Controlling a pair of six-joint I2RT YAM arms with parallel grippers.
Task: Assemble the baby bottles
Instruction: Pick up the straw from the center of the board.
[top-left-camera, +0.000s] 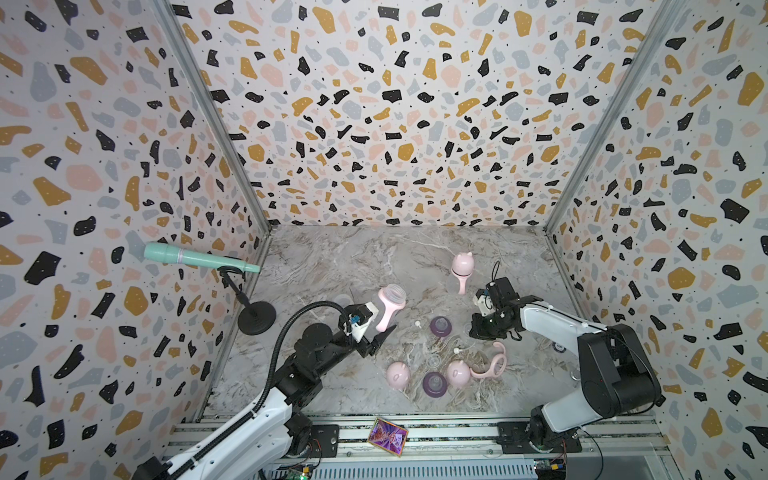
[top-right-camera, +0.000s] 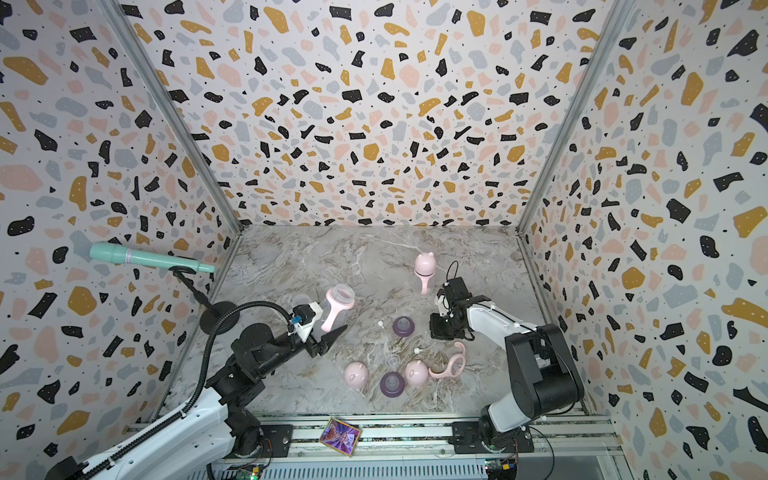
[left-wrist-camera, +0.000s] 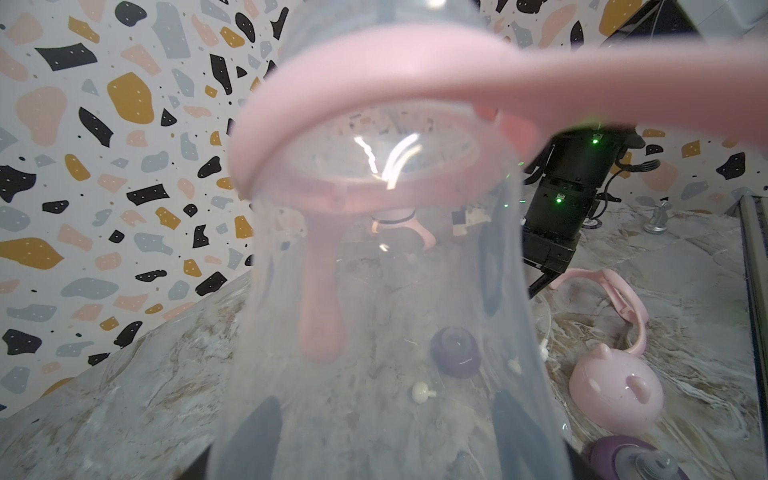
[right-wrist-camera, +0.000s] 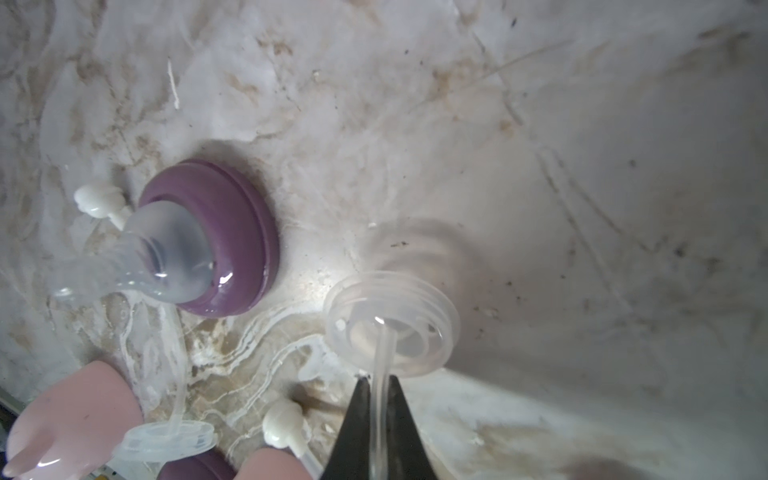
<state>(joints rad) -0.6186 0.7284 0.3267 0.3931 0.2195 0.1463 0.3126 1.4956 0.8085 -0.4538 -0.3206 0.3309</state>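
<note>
My left gripper (top-left-camera: 376, 322) is shut on a clear baby bottle (top-left-camera: 388, 307) with a pink handled collar (left-wrist-camera: 374, 124), held tilted above the table. Its fingers (left-wrist-camera: 257, 436) show dimly through the bottle wall. My right gripper (right-wrist-camera: 376, 384) is low over the table and shut on a thin clear straw (right-wrist-camera: 380, 361) that joins a clear threaded ring (right-wrist-camera: 392, 324). A purple teat ring (right-wrist-camera: 216, 241) stands beside it. One capped bottle (top-left-camera: 462, 270) stands upright at the back.
Near the front lie two pink eared caps (top-left-camera: 398, 375) (top-left-camera: 458, 372), a second purple teat ring (top-left-camera: 434, 383), a loose pink handled collar (top-left-camera: 492, 363) and small white weights (top-left-camera: 457, 350). A teal microphone (top-left-camera: 199, 257) on a black stand (top-left-camera: 256, 318) is at the left wall.
</note>
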